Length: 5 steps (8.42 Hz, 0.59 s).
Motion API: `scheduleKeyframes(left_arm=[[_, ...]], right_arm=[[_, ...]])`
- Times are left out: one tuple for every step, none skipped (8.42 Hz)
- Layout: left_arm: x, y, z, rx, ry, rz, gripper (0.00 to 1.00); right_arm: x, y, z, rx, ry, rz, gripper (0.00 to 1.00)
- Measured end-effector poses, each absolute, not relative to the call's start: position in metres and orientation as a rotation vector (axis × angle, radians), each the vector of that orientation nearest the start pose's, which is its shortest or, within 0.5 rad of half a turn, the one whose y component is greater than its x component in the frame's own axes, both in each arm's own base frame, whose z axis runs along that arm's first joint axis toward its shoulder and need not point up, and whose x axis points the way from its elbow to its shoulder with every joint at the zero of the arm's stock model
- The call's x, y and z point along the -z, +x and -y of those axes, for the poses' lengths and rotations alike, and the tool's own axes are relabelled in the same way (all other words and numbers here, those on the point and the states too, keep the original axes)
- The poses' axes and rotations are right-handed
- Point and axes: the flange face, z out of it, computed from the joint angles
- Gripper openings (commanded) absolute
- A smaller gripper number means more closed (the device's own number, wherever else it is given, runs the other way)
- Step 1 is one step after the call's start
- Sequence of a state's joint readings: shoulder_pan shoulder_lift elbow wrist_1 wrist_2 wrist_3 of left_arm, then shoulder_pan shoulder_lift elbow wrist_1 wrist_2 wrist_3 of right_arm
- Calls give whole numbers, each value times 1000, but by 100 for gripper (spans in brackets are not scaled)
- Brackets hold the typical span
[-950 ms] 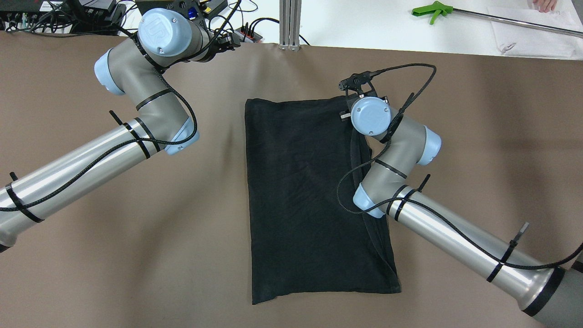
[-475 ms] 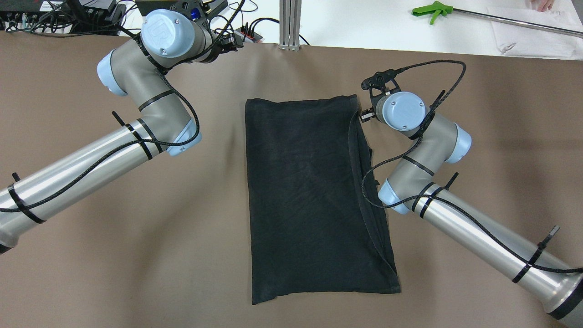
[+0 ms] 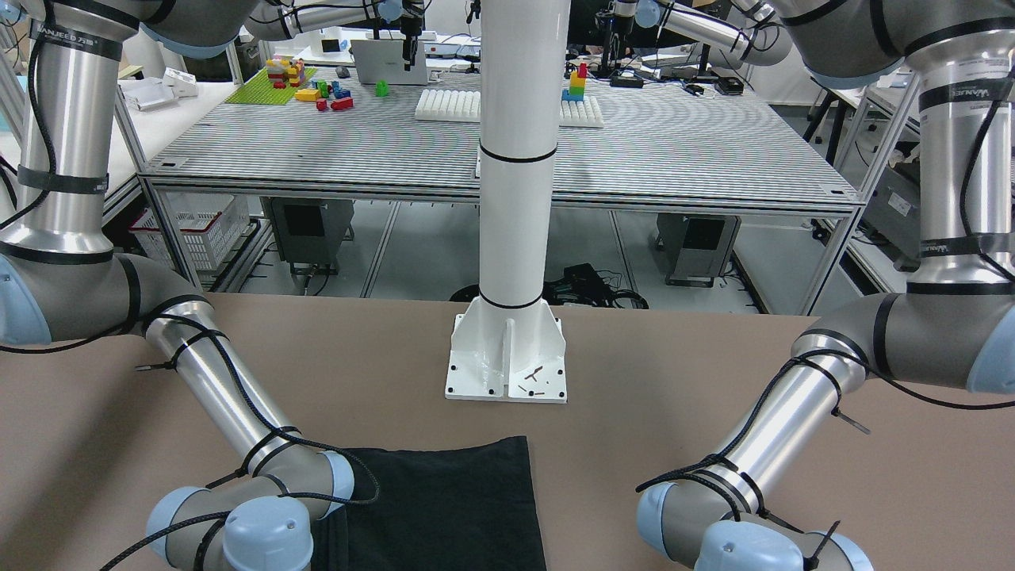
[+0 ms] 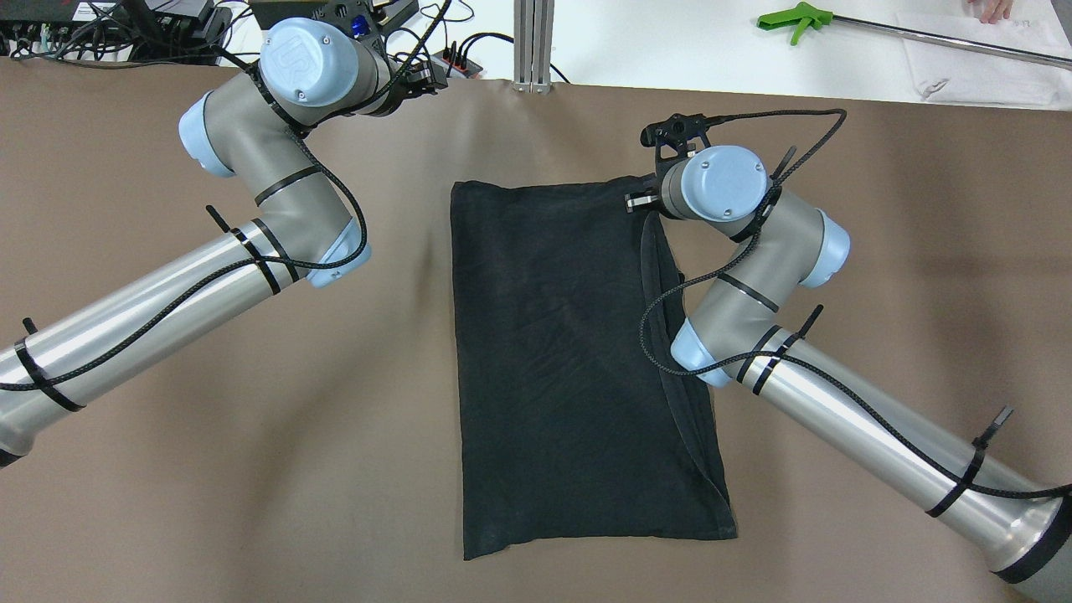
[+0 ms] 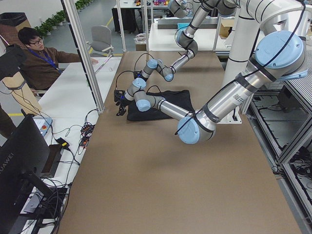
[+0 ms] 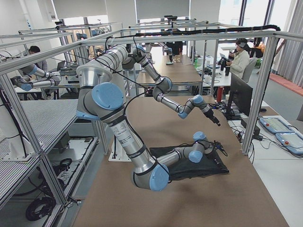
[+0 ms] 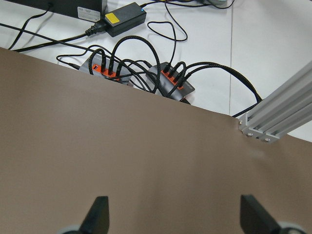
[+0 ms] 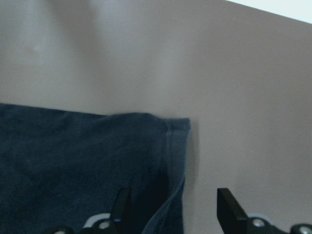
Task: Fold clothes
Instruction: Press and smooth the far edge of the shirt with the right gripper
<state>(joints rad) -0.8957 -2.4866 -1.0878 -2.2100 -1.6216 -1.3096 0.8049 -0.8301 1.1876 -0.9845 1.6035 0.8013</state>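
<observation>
Again the right gripper (image 8: 171, 197), jaws wide, had swung back over the black garment's (image 4: 569, 352) far corner, ready to pinch.

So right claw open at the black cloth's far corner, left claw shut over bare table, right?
No: the left claw is open, not shut, per the left wrist view. The rest holds: right claw open at the far corner of the black cloth.
</observation>
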Motion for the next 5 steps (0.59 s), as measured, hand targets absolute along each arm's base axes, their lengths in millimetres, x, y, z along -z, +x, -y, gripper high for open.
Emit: scheduleKeyframes(left_arm=[[-217,418,726,545,555,-937,95],[-216,419,725,546,554,-939,95],[-216,420,724,547,553,-941,95],[-216,422,723,545,552,-942,95],[-217,423,723,543,551,-941,95]], right_arm=[[-315,-472,651,-32,620,694,85],[-317,-487,641,-45,602,686,80],[-319,-495,635,-53,595,677,70],[-320,-499,632,-55,590,669,60],[-321,-501,630,-53,583,662,50]])
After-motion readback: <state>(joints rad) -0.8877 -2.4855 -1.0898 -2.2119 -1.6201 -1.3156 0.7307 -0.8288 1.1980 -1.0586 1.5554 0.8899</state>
